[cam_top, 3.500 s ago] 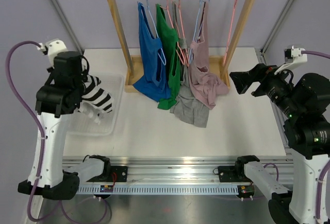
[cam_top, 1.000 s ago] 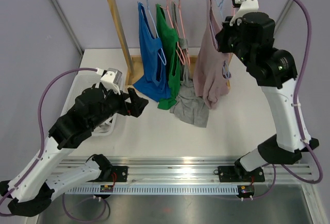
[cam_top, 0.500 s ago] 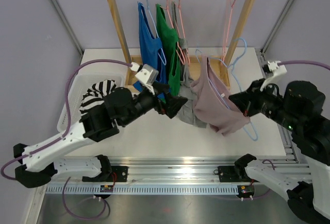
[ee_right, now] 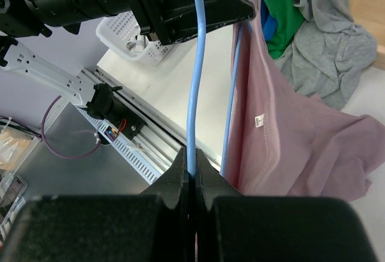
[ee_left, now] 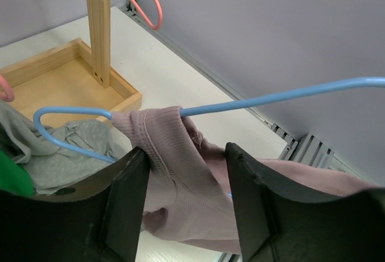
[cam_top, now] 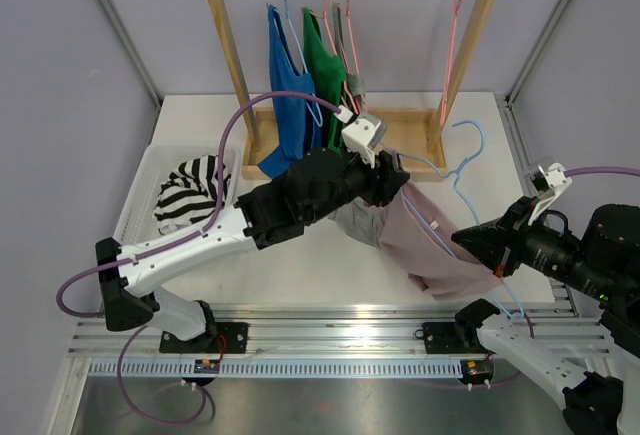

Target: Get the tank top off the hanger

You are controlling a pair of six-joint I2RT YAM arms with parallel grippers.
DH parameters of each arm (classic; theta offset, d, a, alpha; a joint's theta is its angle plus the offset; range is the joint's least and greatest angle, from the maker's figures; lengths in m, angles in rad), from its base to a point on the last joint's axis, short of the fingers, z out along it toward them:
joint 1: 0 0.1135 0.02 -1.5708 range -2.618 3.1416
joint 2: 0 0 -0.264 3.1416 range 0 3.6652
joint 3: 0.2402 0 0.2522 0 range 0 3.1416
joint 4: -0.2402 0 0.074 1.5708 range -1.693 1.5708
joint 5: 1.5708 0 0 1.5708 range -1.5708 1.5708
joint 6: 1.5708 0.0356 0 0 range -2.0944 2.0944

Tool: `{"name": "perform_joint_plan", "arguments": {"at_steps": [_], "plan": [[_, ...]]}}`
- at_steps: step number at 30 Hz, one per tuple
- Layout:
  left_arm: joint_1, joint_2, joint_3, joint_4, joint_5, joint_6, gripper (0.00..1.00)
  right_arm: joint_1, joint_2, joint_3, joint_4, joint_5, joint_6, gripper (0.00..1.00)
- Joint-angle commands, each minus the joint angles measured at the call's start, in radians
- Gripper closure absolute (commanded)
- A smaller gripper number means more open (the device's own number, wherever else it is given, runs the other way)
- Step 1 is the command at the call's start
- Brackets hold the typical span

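Right wrist view: right gripper (ee_right: 192,176) clamped on the blue hanger (ee_right: 192,93); left gripper (ee_left: 183,167) (jaws apart) straddles a strap of the pink tank top (ee_left: 170,149).

Five garments: a blue tank top (cam_top: 290,105), a green tank top (cam_top: 325,75), a grey tank top (cam_top: 352,225), a mauve tank top (cam_top: 428,247) and a striped piece (cam_top: 185,190). Five hangers: two blue hangers (ee_right: 193,93), three pink hangers (ee_left: 160,18). One wooden rack (cam_top: 225,45), one white basket (cam_top: 135,205), two robot arms (cam_top: 300,200)
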Motion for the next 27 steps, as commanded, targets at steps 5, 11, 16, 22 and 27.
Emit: {"name": "perform_joint_plan", "arguments": {"at_steps": [5, 11, 16, 22, 27], "plan": [[-0.007, -0.022, 0.047, 0.032, -0.037, 0.035, 0.63, -0.003, 0.0, 0.009, 0.031, 0.012, -0.018, 1.0], [-0.004, -0.019, 0.043, 0.012, -0.052, 0.053, 0.68, -0.003, 0.014, 0.019, 0.057, 0.0, -0.018, 1.0], [-0.006, -0.031, 0.026, 0.013, -0.039, 0.056, 0.37, -0.003, 0.029, 0.026, 0.055, 0.015, -0.025, 1.0], [-0.006, -0.045, 0.009, 0.025, 0.02, 0.067, 0.33, -0.003, 0.031, 0.025, 0.055, 0.075, -0.031, 1.0], [-0.007, -0.041, 0.009, 0.007, 0.012, 0.081, 0.5, -0.003, 0.031, 0.032, 0.057, 0.083, -0.031, 1.0]]}}
